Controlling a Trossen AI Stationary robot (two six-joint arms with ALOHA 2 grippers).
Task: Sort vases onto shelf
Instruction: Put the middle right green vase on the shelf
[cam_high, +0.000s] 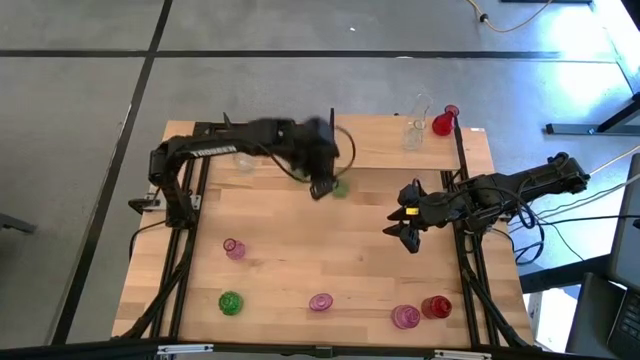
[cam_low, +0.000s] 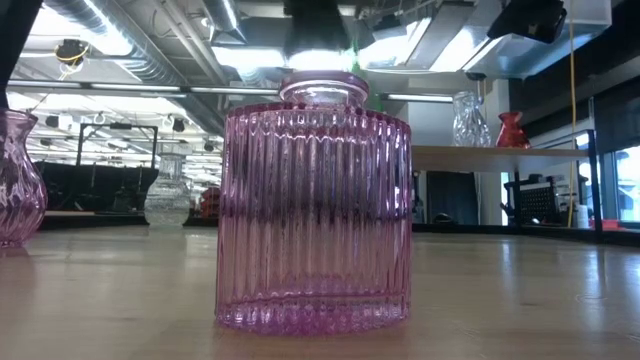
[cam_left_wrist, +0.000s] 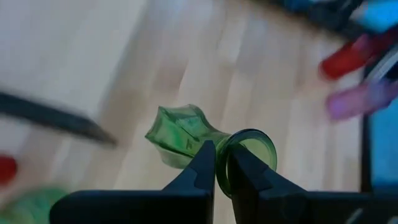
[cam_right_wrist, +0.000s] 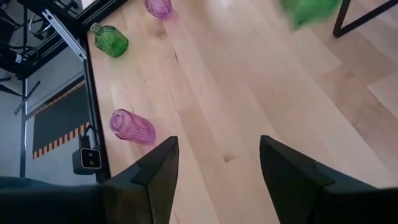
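Taking the shelf (cam_high: 380, 150) at the table's far edge as landmark, from left to right: left gripper (cam_high: 322, 187) just in front of the shelf's near edge, fingers (cam_left_wrist: 199, 168) pinched narrow on the rim of a green vase (cam_left_wrist: 186, 134), lifted off the tabletop. On the shelf's right end, a clear vase (cam_high: 415, 125) and a red vase (cam_high: 443, 122) side by side. Nearer than the shelf, in front of its right part, right gripper (cam_high: 406, 232) hovering over bare wood, fingers (cam_right_wrist: 158, 171) half open, holding nothing. Well in front of the shelf, along the table's near edge, pink vases (cam_high: 320, 302), another green vase (cam_high: 231, 302) and another red vase (cam_high: 436, 306).
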